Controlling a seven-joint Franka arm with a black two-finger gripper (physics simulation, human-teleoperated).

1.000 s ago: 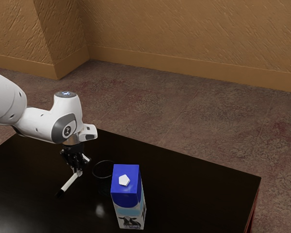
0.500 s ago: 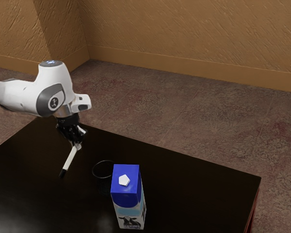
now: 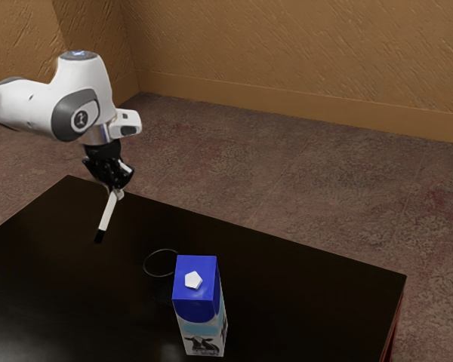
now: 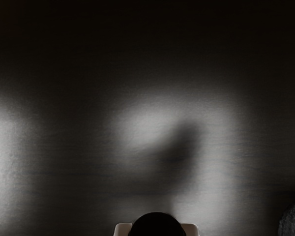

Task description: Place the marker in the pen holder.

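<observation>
In the exterior view my gripper (image 3: pixel 116 187) is raised over the far left part of the table, shut on the marker (image 3: pixel 107 213). The white marker hangs tilted, its black end lowest and clear of the tabletop. In the wrist view, the marker's black end (image 4: pixel 157 226) is at the lower edge, between the pale fingertips of the gripper (image 4: pixel 157 232). The dark pen holder (image 3: pixel 161 251) stands on the table, its thin round rim visible and its body hard to make out. Its position is to the exterior view's right of the marker and nearer the camera.
A blue and white milk carton (image 3: pixel 198 305) stands upright close to the pen holder, on its near side toward the exterior view's right. The dark table (image 3: pixel 302 279) ends at a far edge behind them. A dark, speckled round thing (image 4: pixel 294 221) is in the wrist view's corner.
My gripper has risen from low over the table and shifted slightly toward the exterior view's left, carrying the marker up with it. Pen holder and carton have stayed put.
</observation>
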